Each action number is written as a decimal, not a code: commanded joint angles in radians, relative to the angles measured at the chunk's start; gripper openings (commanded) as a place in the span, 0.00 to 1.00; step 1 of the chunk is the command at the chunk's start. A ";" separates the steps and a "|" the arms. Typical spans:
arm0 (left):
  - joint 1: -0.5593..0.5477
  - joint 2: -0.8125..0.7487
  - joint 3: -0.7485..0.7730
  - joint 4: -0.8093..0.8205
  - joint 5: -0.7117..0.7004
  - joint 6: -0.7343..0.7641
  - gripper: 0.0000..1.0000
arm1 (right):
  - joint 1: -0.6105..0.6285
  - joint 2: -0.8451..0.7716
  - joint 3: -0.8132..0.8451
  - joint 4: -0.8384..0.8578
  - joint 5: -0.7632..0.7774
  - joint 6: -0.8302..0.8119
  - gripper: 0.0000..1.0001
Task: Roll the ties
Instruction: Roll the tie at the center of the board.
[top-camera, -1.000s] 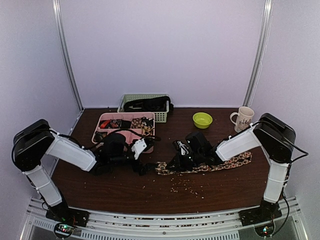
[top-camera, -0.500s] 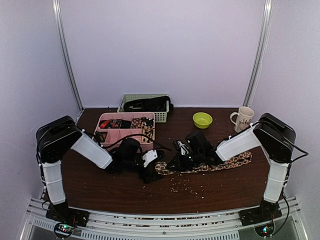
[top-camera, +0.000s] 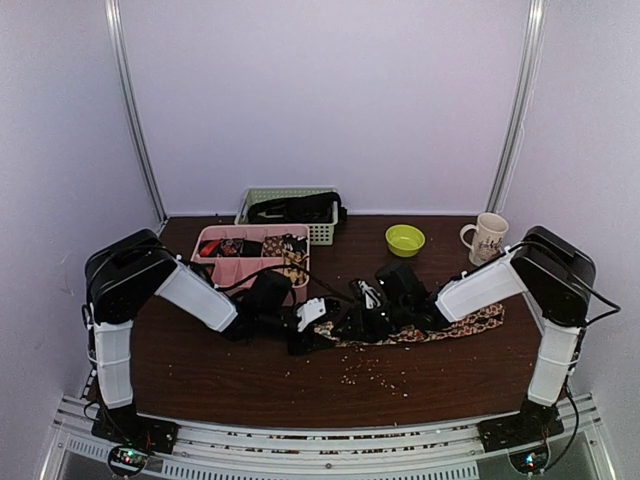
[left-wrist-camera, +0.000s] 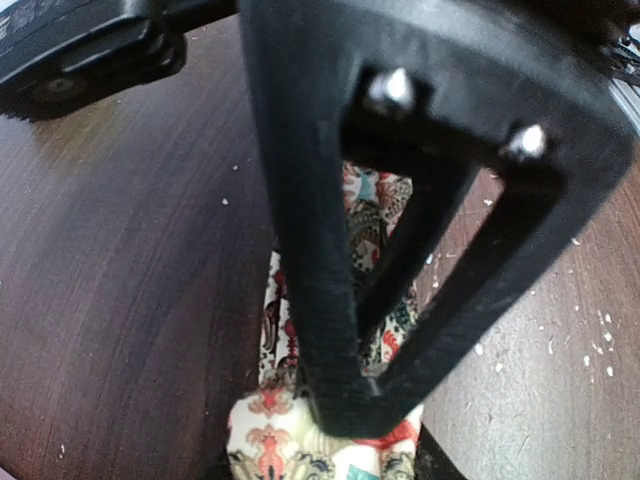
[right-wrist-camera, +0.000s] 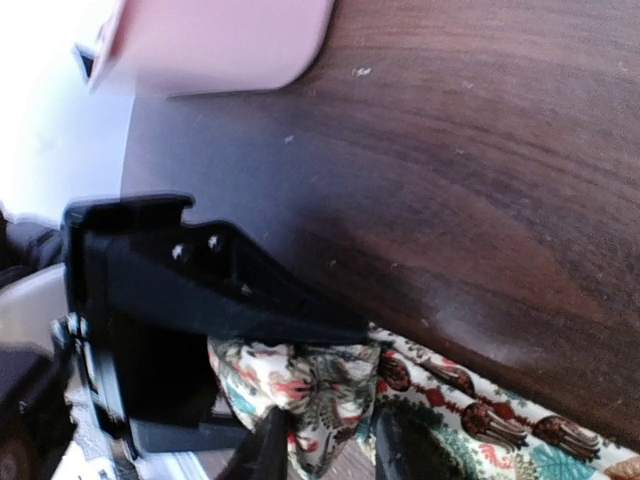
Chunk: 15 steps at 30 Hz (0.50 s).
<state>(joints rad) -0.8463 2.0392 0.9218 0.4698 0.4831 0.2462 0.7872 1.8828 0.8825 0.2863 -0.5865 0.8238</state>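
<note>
A patterned tie (top-camera: 440, 328) lies flat across the brown table, its left end bunched into a small roll. My left gripper (top-camera: 308, 336) has come in from the left and is shut on that roll (left-wrist-camera: 270, 440), which fills the gap between its fingertips at the bottom of the left wrist view. My right gripper (top-camera: 362, 324) stands over the same end from the right. In the right wrist view its fingers are apart around the bunched fabric (right-wrist-camera: 320, 385), with bare table showing beside one finger. The tie's flat length (right-wrist-camera: 480, 410) runs off to the right.
A pink tray (top-camera: 250, 262) with small items stands behind the left arm, its corner (right-wrist-camera: 220, 40) close to the grippers. A green basket (top-camera: 290, 200) holding dark fabric is at the back. A green bowl (top-camera: 405, 240) and a mug (top-camera: 487, 237) stand back right. Crumbs (top-camera: 375, 375) dot the table's front.
My left arm has swung right to the tie's rolled end and its jaws have closed on it. The right gripper's jaws have parted; that arm has barely moved.
</note>
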 joint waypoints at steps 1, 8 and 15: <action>-0.004 0.009 -0.034 -0.039 0.021 0.033 0.37 | -0.007 -0.048 -0.025 0.052 -0.010 0.026 0.40; -0.004 0.010 -0.045 -0.039 0.016 0.030 0.37 | -0.011 0.003 0.006 0.112 -0.062 0.076 0.31; -0.004 -0.015 -0.069 -0.031 0.011 0.036 0.41 | -0.012 0.027 0.043 -0.008 -0.041 0.016 0.00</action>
<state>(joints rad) -0.8463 2.0369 0.9005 0.4992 0.4938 0.2649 0.7799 1.8950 0.8921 0.3473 -0.6426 0.8852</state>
